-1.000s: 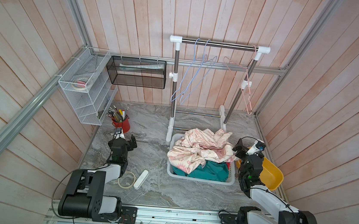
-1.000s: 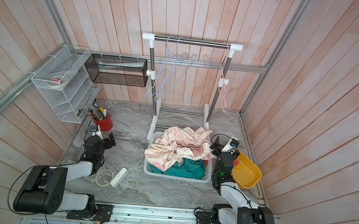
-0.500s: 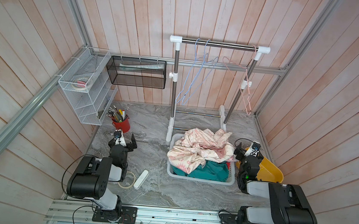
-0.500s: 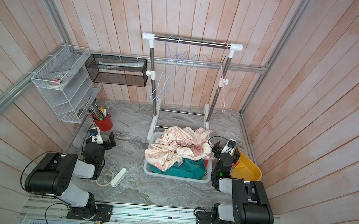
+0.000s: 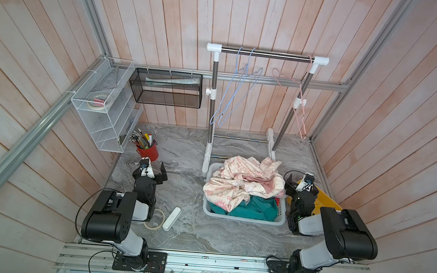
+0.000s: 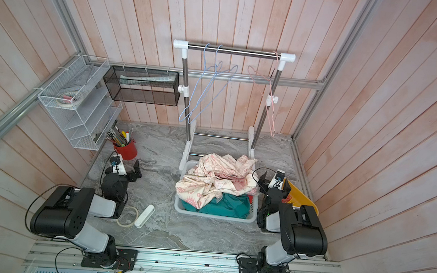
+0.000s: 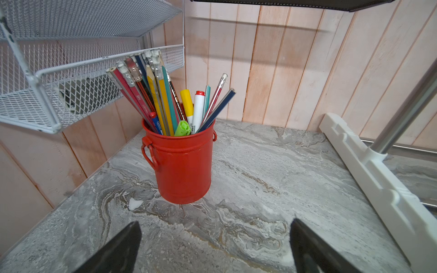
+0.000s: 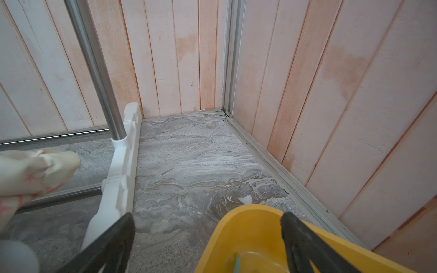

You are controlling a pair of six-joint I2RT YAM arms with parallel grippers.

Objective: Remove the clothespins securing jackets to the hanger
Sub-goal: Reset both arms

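Observation:
Two jackets lie heaped in a grey basket (image 5: 242, 218): a cream pink-printed one (image 5: 243, 183) (image 6: 216, 178) on top and a teal one (image 5: 254, 209) beneath. A fold of the cream one (image 8: 30, 170) shows in the right wrist view. Two blue hangers (image 5: 232, 97) and a pink hanger (image 5: 301, 106) hang bare on the rack bar (image 5: 269, 55). No clothespins show. My left gripper (image 5: 154, 170) (image 7: 216, 227) stands open and empty in front of a red pencil cup (image 7: 184, 165). My right gripper (image 5: 299, 182) (image 8: 207, 218) is open and empty over the rim of a yellow bin (image 8: 255, 227).
The yellow bin (image 5: 326, 201) sits by the right wall beside the basket. A tape roll (image 5: 154, 220) and a white bar (image 5: 171, 222) lie near the left arm. A white wire shelf (image 5: 99, 109) and a black mesh basket (image 5: 167, 88) hang on the walls.
Both arms have folded back and up over their bases, while the grippers stay low and open. The blue hangers have swung slightly.

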